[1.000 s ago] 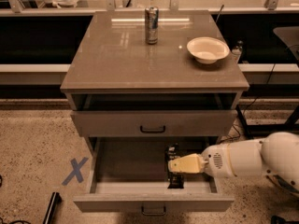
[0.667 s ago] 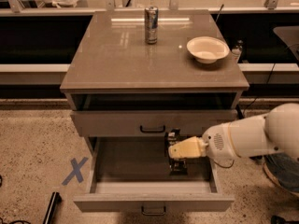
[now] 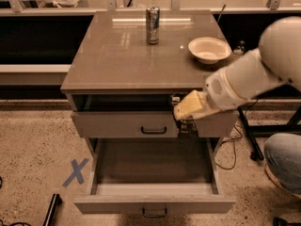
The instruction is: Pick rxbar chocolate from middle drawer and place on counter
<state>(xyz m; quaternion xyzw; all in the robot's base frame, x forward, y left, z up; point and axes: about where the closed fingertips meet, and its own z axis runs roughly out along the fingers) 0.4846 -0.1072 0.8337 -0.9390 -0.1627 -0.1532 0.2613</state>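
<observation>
The middle drawer (image 3: 155, 202) is pulled out at the bottom, and its grey tray shows nothing inside. My gripper (image 3: 181, 116), with black fingers (image 3: 189, 105), hangs in front of the right part of the upper drawer front, just below the edge of the counter (image 3: 122, 55). It is shut on the rxbar chocolate (image 3: 187, 125), a small dark bar that hangs below the fingers, well above the open drawer. Most of the bar is in plain view.
A silver-blue can (image 3: 152, 25) stands at the back middle of the counter and a white bowl (image 3: 209, 49) at its right. The upper drawer front has a black handle (image 3: 154, 131). A blue X (image 3: 75, 172) marks the floor at left. A person's leg (image 3: 283, 164) is at lower right.
My gripper has risen out of the middle drawer with the bar, up to the upper drawer front. The drawer tray, where the bar lay, is now bare.
</observation>
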